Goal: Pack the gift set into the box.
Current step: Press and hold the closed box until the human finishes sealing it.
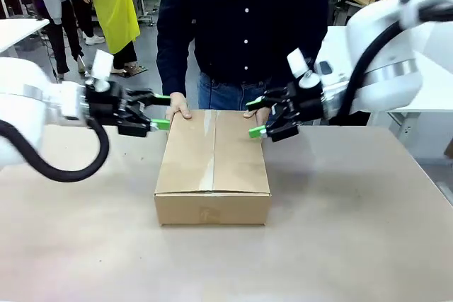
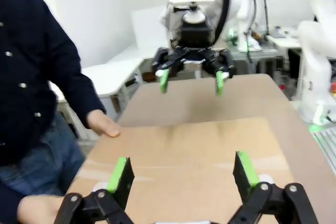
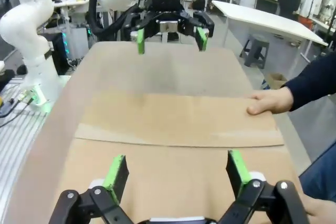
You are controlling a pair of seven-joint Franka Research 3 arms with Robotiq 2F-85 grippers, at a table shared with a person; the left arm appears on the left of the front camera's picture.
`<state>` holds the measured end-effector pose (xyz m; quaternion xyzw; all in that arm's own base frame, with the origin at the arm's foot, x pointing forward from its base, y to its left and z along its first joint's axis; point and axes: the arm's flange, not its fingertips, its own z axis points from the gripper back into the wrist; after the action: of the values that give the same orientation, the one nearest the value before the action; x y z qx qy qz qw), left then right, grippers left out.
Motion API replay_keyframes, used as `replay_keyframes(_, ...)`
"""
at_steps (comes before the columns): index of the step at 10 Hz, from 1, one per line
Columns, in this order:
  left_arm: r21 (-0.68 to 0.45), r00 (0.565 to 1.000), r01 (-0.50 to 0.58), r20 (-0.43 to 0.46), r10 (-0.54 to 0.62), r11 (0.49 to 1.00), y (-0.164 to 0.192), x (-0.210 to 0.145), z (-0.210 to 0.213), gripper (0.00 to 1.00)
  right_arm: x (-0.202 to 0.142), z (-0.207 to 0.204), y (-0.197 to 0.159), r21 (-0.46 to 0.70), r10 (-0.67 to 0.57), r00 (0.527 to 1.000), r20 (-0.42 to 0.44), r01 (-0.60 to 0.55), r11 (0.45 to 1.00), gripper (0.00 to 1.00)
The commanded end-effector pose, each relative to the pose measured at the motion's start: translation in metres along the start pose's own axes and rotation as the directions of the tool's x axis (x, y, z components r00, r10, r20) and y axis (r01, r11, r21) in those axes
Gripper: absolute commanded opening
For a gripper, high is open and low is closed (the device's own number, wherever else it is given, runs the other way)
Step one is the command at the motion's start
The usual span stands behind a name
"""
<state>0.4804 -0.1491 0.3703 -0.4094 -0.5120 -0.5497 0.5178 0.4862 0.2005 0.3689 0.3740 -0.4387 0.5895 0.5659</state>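
The brown cardboard box point(image 1: 212, 167) stands in the middle of the table with its top flaps folded shut. A person in a dark shirt rests one hand point(image 1: 178, 109) on each far corner of it. The gift set is out of view. My left gripper point(image 1: 163, 112) hovers open just off the box's far-left corner. My right gripper point(image 1: 253, 118) is open over the far-right corner. In the left wrist view my open left gripper point(image 2: 182, 171) is above the box top point(image 2: 194, 150), facing the right gripper point(image 2: 191, 80). In the right wrist view my right gripper point(image 3: 176, 170) is open above the box point(image 3: 173, 124).
The brown table point(image 1: 354, 231) has bare room in front of the box and on both sides. The person stands close against the far edge. Behind are white tables, a stool point(image 3: 254, 51) and other people.
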Motion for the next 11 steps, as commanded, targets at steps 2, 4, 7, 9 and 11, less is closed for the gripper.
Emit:
replay_keyframes(2, -0.148, 0.991, 0.024, -0.125, -0.043, 0.989, 0.048, -0.011, -0.038, 1.0, -0.028, -0.035, -0.04, 0.031, -0.003, 1.0, 0.03, 0.003, 1.0, 1.0)
replay_keyframes(4, -0.201, 0.987, -0.005, -0.161, -0.028, 0.98, 0.057, -0.028, -0.051, 1.0, -0.044, -0.043, -0.048, 0.098, -0.035, 0.997, 0.066, 0.028, 0.995, 1.0)
replay_keyframes(7, -0.201, 0.978, -0.061, -0.206, 0.019, 0.978, 0.056, -0.04, -0.05, 1.0, -0.053, -0.053, -0.047, 0.18, -0.045, 0.999, 0.015, 0.042, 0.983, 1.0)
replay_keyframes(9, -0.193, 0.98, -0.076, -0.197, 0.037, 0.978, 0.049, -0.047, -0.04, 1.0, -0.055, -0.047, -0.047, 0.169, -0.06, 0.998, -0.001, 0.059, 0.984, 1.0)
replay_keyframes(11, -0.163, 0.973, -0.099, -0.222, 0.061, 0.982, 0.038, -0.065, -0.033, 1.0, -0.064, -0.046, -0.048, 0.147, -0.087, 0.995, -0.051, 0.093, 0.985, 1.0)
